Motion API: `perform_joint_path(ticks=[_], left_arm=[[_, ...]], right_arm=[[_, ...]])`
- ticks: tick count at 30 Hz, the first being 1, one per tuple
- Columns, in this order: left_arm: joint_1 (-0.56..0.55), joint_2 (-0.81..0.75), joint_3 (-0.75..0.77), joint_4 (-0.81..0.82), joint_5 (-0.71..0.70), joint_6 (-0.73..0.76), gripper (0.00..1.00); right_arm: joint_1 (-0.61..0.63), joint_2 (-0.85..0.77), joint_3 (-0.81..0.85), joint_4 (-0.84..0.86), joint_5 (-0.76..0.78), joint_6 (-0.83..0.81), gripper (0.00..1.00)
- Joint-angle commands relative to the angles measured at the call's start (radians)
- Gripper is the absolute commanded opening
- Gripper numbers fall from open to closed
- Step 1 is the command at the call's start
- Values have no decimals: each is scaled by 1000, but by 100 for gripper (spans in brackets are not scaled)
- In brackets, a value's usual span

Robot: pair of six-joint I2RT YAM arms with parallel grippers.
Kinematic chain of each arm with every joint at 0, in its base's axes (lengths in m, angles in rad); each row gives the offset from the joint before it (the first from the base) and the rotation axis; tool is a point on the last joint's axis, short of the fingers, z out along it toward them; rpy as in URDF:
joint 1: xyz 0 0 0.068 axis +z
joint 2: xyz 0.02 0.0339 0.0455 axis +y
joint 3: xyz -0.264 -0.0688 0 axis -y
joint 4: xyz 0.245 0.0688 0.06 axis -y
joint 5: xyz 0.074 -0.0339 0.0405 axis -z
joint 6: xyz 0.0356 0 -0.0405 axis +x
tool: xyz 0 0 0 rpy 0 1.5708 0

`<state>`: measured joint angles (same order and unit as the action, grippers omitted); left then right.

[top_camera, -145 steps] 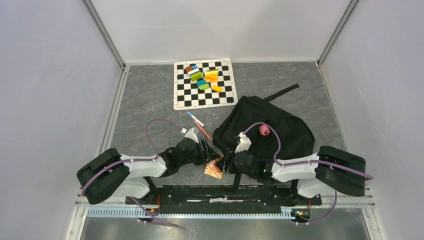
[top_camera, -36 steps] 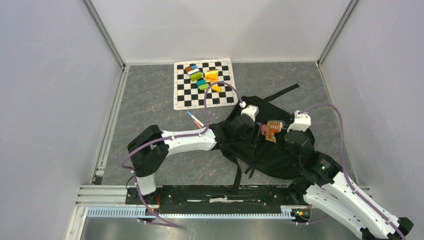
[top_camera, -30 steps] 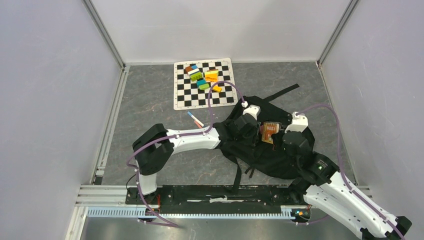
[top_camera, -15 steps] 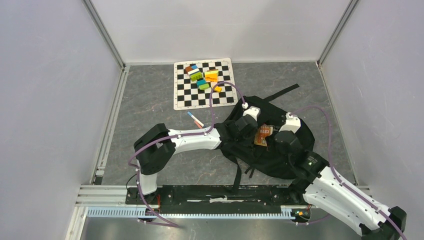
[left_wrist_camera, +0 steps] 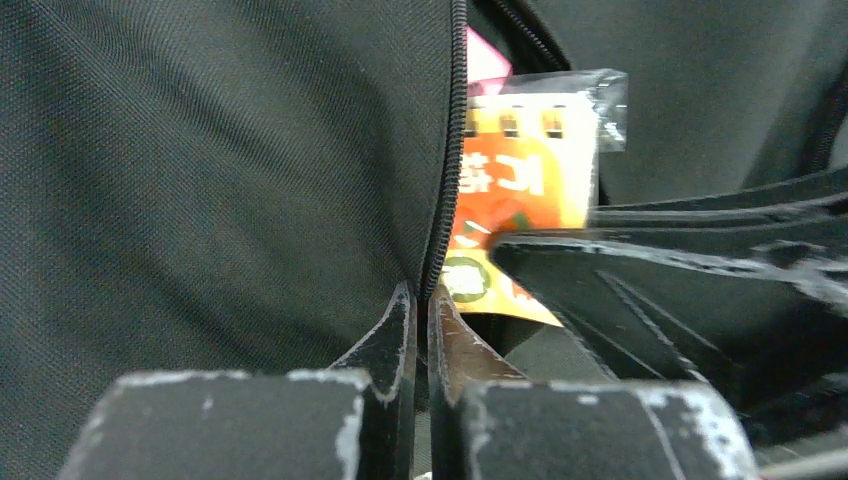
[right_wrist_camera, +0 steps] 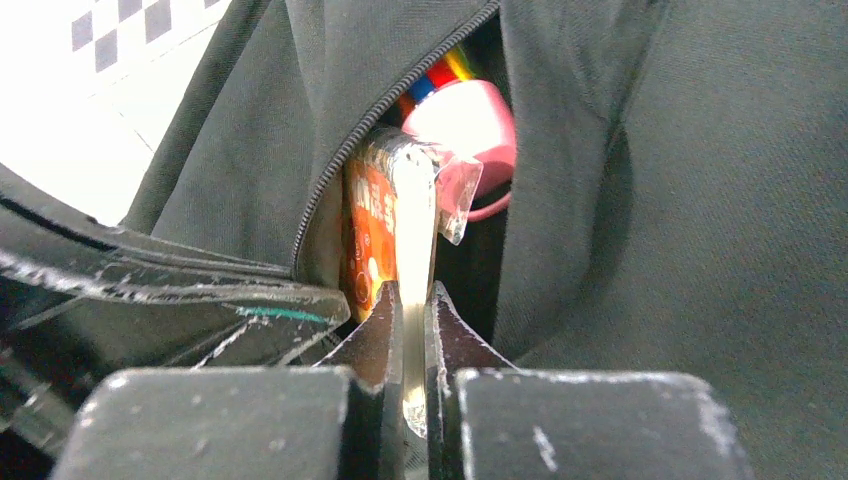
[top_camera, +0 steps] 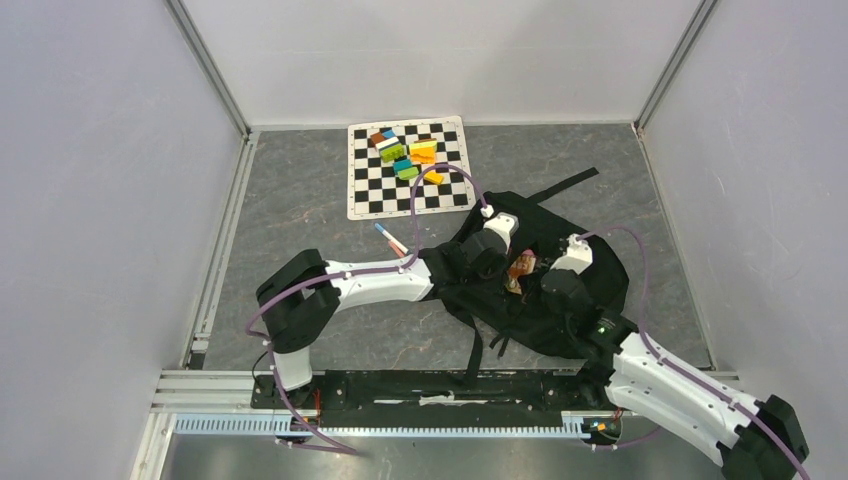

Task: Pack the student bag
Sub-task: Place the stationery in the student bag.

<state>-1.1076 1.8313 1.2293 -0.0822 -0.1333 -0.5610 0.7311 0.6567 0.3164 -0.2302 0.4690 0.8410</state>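
Left gripper (left_wrist_camera: 420, 305) pinched shut on bag (left_wrist_camera: 200, 160) zip edge; right gripper (right_wrist_camera: 412, 300) clamped on orange packet (right_wrist_camera: 372, 225), pink object (right_wrist_camera: 465, 125) just beyond its tips inside opening

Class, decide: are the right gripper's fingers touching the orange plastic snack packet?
Touching. The right wrist view shows the right gripper clamping the orange plastic snack packet by its side edge.

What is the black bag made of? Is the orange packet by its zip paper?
The student bag looks like woven cloth, maybe nylon: matte, with a fine criss-cross weave and soft folds. The orange packet looks like thin plastic film, not paper: shiny, with a see-through crinkled sealed edge.
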Motion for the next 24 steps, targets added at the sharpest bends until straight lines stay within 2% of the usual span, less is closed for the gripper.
perform_joint_path(ticks=[1,4,7,15,22,24], left_arm=[[-3,-69,-8,70,55,50,2],[-3,-78,-10,78,68,51,2],[-3,-86,-9,78,69,44,2],[-4,-88,-5,78,65,28,2],[-3,-96,-6,62,19,34,2],[-4,-92,-1,52,15,32,2]], right_arm=[[-2,85,3,83,5,-10,0],[-2,151,10,133,-6,-20,0],[-3,210,12,187,-40,-20,7],[-3,306,1,293,-36,-81,16],[-2,180,-33,232,-7,-111,43],[-3,128,-42,168,6,-113,49]])
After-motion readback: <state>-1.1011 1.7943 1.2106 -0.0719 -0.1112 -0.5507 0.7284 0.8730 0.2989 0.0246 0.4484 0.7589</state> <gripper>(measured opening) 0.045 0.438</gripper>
